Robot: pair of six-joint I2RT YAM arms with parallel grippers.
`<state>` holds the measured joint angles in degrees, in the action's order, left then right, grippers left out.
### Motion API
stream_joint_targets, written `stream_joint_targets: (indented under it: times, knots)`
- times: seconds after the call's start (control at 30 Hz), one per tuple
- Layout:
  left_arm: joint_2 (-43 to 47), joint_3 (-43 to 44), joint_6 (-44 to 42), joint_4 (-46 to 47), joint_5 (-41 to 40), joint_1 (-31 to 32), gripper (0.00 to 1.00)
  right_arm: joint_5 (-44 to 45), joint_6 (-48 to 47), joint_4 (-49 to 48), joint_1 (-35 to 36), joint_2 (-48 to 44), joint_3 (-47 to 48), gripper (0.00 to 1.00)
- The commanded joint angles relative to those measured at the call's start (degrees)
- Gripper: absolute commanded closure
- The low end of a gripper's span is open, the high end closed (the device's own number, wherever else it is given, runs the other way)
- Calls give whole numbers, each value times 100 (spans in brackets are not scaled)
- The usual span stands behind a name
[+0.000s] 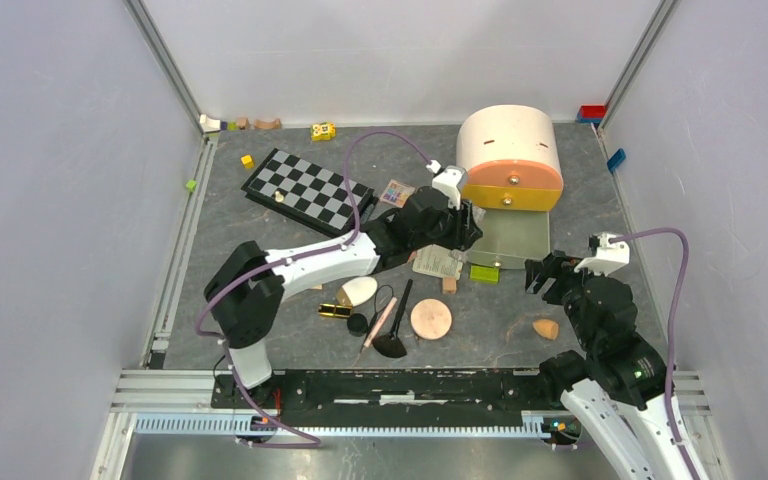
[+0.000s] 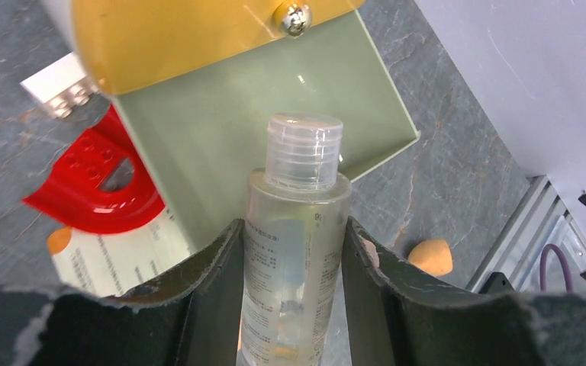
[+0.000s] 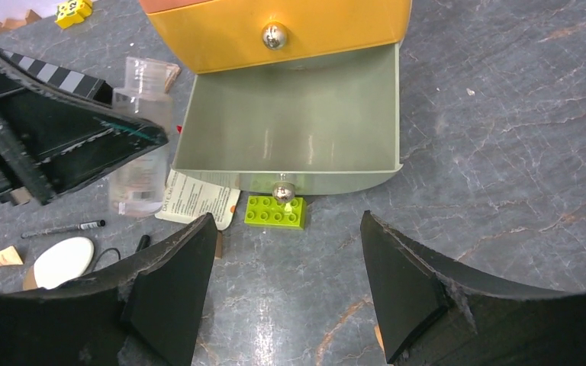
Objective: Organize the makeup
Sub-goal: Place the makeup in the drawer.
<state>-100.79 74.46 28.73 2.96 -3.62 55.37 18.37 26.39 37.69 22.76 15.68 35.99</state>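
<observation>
clearance record: open drawer and its approaches

open green drawer [image 3: 290, 122]: floor bare, reachable from above; orange upper drawer [image 3: 275, 30] overhangs its back. left edge blocked by left gripper [image 2: 291, 225] clamped on clear bottle [image 2: 294, 191], leaflet [image 3: 198, 202] lying beneath. front: green brick [image 3: 277, 211] just beside the drawer knob [image 3: 284, 191]. right gripper [image 3: 286, 282], jaws apart, faces that front over bare table [image 3: 503, 152]; table right of the drawer open too. near-left ground crowded: white oval [image 1: 358, 291], brushes [image 1: 401, 300], round peach compact [image 1: 431, 319] close together. checkerboard [image 1: 308, 190] lies behind the left arm [image 1: 310, 262]. orange teardrop sponge [image 1: 546, 328] sits beside the right arm [image 1: 610, 340].
</observation>
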Motion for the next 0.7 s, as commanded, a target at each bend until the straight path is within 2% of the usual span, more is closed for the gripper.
stream_joint_targets:
  times: [0.0, 0.3, 0.67]
  knots:
    - [-378, 554, 30, 1149, 265, 17, 96, 181, 122, 56, 10, -57, 217, 24]
    - [-986, 998, -98, 1435, 99, 11, 98, 152, 128, 18, 15, -32, 150, 24]
    - [-1384, 974, -69, 1420, -230, 13, 96, 131, 43, -18, 17, 23, 132, 24]
